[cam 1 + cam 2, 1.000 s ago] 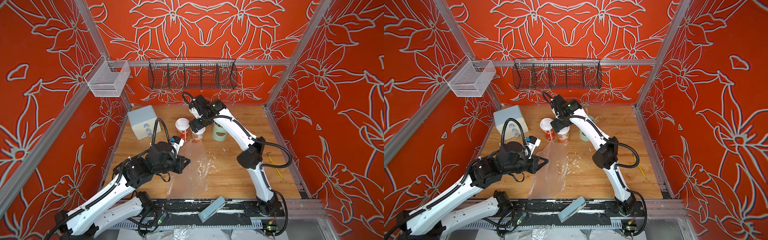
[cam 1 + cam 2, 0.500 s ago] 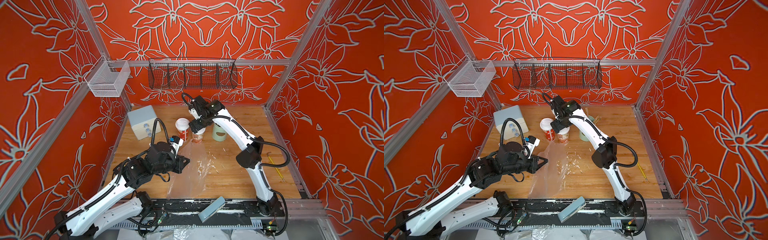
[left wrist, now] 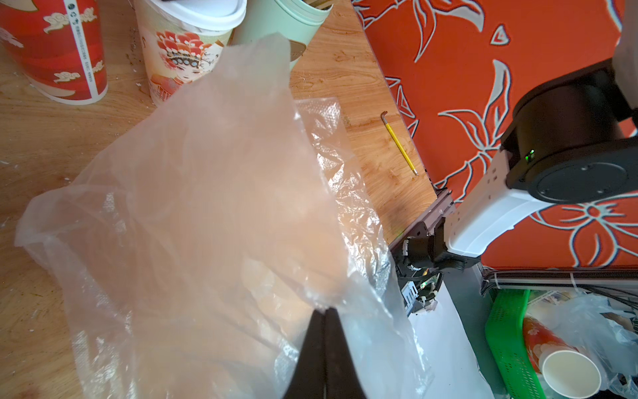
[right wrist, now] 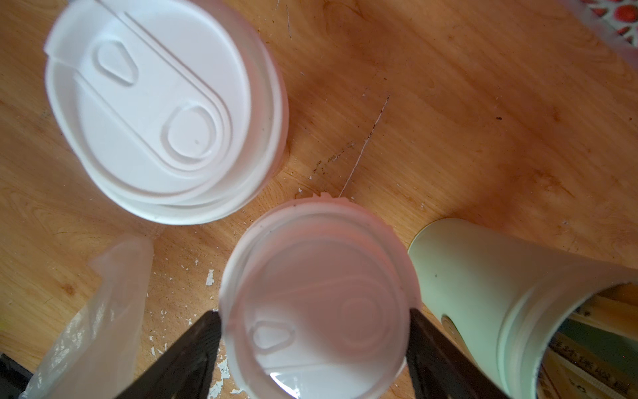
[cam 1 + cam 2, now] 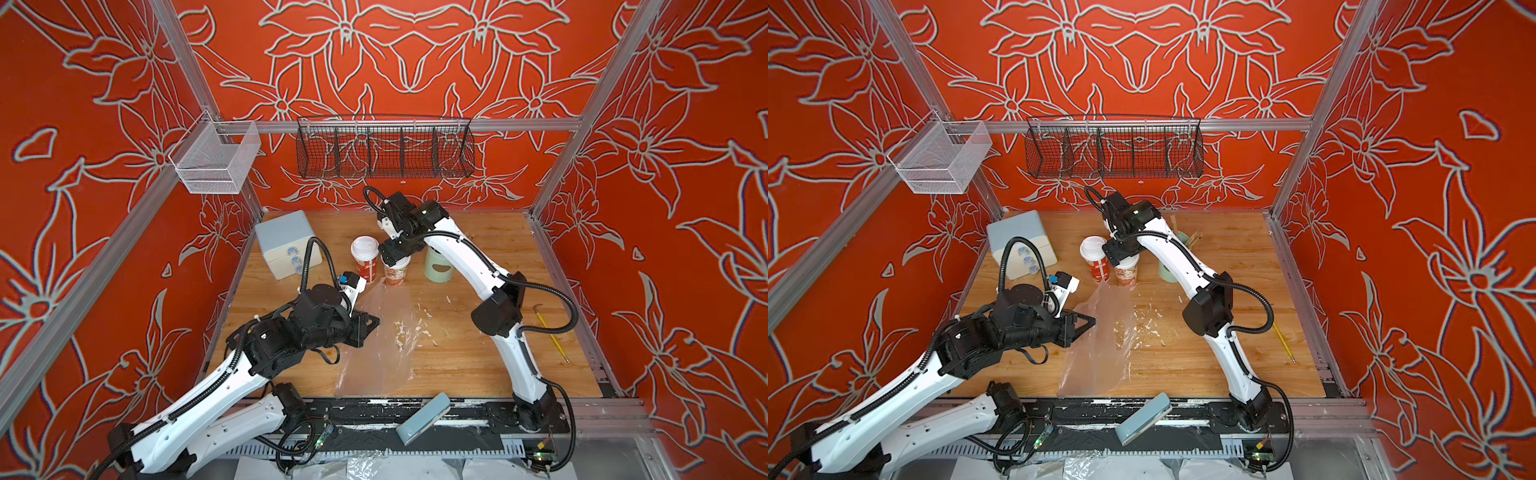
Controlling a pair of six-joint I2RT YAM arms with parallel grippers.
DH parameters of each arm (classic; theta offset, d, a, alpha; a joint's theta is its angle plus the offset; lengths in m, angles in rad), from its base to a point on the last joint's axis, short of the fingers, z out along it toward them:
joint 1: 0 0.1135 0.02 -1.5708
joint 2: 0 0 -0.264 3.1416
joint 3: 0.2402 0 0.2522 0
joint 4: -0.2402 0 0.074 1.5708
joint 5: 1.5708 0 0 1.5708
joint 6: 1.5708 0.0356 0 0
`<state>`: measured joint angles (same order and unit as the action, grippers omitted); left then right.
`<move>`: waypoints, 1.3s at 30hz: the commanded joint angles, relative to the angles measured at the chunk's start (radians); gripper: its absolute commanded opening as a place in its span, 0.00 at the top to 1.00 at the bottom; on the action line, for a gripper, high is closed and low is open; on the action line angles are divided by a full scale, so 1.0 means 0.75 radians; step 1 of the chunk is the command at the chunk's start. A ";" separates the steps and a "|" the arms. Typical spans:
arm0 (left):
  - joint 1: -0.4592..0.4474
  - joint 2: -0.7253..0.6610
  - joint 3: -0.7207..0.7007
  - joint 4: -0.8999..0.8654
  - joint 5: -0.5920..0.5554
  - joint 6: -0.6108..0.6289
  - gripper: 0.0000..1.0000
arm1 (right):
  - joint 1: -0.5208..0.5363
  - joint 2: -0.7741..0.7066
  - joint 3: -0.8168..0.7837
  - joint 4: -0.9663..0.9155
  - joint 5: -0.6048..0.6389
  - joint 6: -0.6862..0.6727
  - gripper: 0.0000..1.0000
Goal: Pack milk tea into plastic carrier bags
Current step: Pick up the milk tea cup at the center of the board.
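Milk tea stands toward the back of the wooden table (image 5: 478, 353) as two upright paper cups with white lids. The red cup (image 5: 365, 262) is on the left arm's side and the cream cup (image 5: 397, 274), with its orange-red print, is just beside it. The right wrist view shows a strip of bare wood between their lids. The right gripper (image 4: 312, 314) hangs over the cream cup from above. Its jaws stand apart, one on either side of the lid and right up at the rim, and I cannot tell whether they press on it. On the far side of that cup, just beside it, is a mint-green cylinder (image 5: 438, 266) holding wooden sticks, and the right arm reaches across above it. The plastic bag (image 5: 382, 340) lies in front of the cups, thin, clear and crinkled. Its near end reaches the front edge of the table and its far end comes up close to the cream cup's foot. The left gripper (image 3: 324, 311) has its jaws pressed together on one edge of the bag and holds that edge up off the wood, so a loose sheet of plastic stands raised. In the left wrist view the sheet hides the lower part of the cream cup. A grey-blue box (image 5: 286, 241) sits in the back left corner, well apart from the bag. A thin yellow tool (image 5: 550, 332) lies near the right edge.
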<state>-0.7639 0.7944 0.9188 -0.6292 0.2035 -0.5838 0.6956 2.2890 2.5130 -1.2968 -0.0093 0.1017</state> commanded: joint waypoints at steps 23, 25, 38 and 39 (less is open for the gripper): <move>0.010 -0.044 -0.025 0.015 -0.038 -0.023 1.00 | -0.013 -0.006 0.021 0.000 -0.003 0.009 0.38; 0.010 -0.048 -0.027 0.015 -0.042 -0.024 1.00 | -0.015 -0.018 0.019 0.006 -0.002 0.008 0.38; 0.010 -0.077 -0.048 0.017 -0.059 -0.027 1.00 | -0.013 -0.064 0.028 0.002 0.002 0.007 0.46; 0.009 -0.079 -0.048 0.017 -0.059 -0.026 1.00 | -0.013 -0.068 0.028 0.003 0.002 0.006 0.46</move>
<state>-0.7635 0.7464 0.8944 -0.6258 0.1711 -0.5957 0.6888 2.2871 2.5130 -1.2888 -0.0154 0.1120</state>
